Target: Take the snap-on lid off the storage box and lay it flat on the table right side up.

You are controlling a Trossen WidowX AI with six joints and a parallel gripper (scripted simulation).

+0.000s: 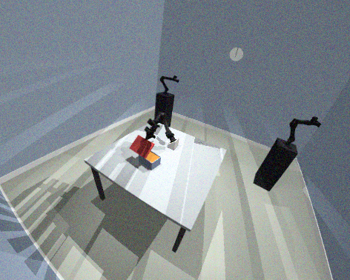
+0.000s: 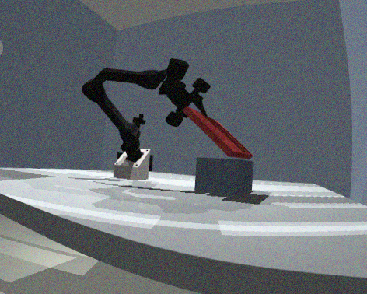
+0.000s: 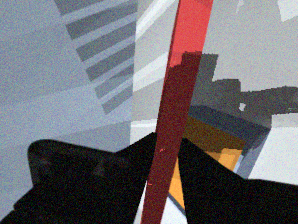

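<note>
Gripping the red lid by one edge, the tool is clamped tight; the panel looks light, stiff, perhaps slippery, so mid-edge suits.

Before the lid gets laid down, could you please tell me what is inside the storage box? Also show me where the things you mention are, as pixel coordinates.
Inside the blue-grey storage box (image 1: 150,165) (image 2: 224,175) (image 3: 257,134), only bare orange interior shows. The tilted red lid (image 1: 141,146) (image 2: 218,132) (image 3: 176,100) and the gripper (image 1: 148,138) (image 2: 186,108) (image 3: 167,140) hide parts, so I can't rule out contents there.
</note>
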